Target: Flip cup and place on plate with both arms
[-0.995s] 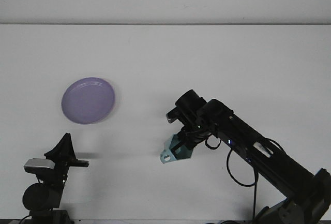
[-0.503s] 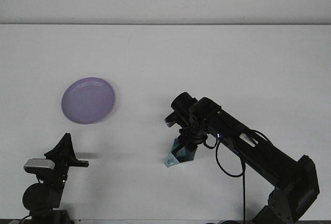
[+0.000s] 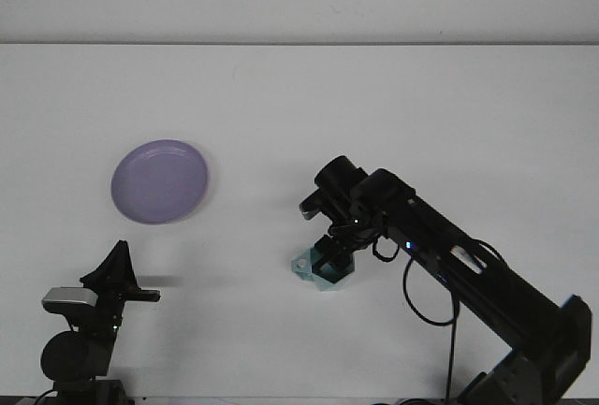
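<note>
Your right pincer (image 3: 329, 257) is letting go of the pale teal cup (image 3: 320, 271), low over the surface right of centre. It looks light, rigid, probably slick: grip across the wall. Left pincer (image 3: 120, 274): empty.

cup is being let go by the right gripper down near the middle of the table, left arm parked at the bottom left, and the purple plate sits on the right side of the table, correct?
Not quite. The purple plate sits on the left side of the table, not the right, as the front view shows. The rest stands: the right gripper is letting go of the cup near the middle, and the left gripper is parked at the bottom left.
</note>
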`<state>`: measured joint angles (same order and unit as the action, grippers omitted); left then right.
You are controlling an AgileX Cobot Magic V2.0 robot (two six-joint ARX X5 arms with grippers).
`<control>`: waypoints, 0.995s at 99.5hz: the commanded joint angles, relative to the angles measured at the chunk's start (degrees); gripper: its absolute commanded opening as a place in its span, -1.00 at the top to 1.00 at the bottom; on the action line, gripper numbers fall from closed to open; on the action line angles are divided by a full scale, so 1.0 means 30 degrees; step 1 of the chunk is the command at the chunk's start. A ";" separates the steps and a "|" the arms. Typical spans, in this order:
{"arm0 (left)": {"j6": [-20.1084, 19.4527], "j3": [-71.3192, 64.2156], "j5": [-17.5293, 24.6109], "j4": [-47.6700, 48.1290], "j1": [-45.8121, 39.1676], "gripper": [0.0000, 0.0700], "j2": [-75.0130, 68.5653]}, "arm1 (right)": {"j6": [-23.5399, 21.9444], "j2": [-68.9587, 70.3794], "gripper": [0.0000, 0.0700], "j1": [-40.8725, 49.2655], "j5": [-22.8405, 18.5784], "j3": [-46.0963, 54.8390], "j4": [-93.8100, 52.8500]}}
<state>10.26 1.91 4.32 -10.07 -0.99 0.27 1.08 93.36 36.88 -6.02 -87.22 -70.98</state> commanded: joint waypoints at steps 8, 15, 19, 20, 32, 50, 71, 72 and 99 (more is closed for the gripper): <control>0.2572 0.0168 0.0168 -0.0219 0.0000 0.97 -0.0029 | -0.0029 -0.2375 0.11 -0.0809 0.0197 -0.0772 0.1100; 0.3242 0.0532 0.0831 -0.0036 0.0000 0.97 0.0029 | -0.0073 -0.3883 0.11 -0.1486 0.0197 -0.0379 0.2149; 0.3592 0.0882 0.1275 0.0204 0.0000 0.97 0.0153 | -0.0080 -0.4874 0.11 -0.1894 0.0197 0.0160 0.3075; 0.3679 0.0984 0.1384 0.0277 0.0000 0.96 0.0197 | -0.0080 -0.5129 0.11 -0.1989 0.0197 0.0328 0.3330; 0.4109 0.2725 0.2579 0.1464 0.0022 0.96 0.1399 | -0.0495 -0.8801 0.12 -0.3118 0.0576 0.3767 0.7169; 0.3752 0.6550 0.5173 0.2834 0.0124 0.96 0.5253 | -0.1552 -1.4914 0.12 -0.4328 0.1741 1.0688 1.3333; 0.2565 1.2422 0.7941 0.6076 0.0867 0.97 1.1242 | -0.2280 -2.0560 0.12 -0.4896 0.2885 1.6211 1.7136; 0.2470 1.2713 0.7992 0.6288 0.0940 0.96 1.1526 | -0.2280 -2.0801 0.12 -0.4903 0.2958 1.6422 1.7223; -0.0109 1.9460 0.8160 1.1846 0.4291 0.96 1.8360 | -0.1872 -2.4990 0.12 -0.4932 0.4991 1.9846 1.7959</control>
<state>13.82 56.21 27.97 22.96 9.76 51.55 -4.71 19.07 22.00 8.21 -28.29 -18.55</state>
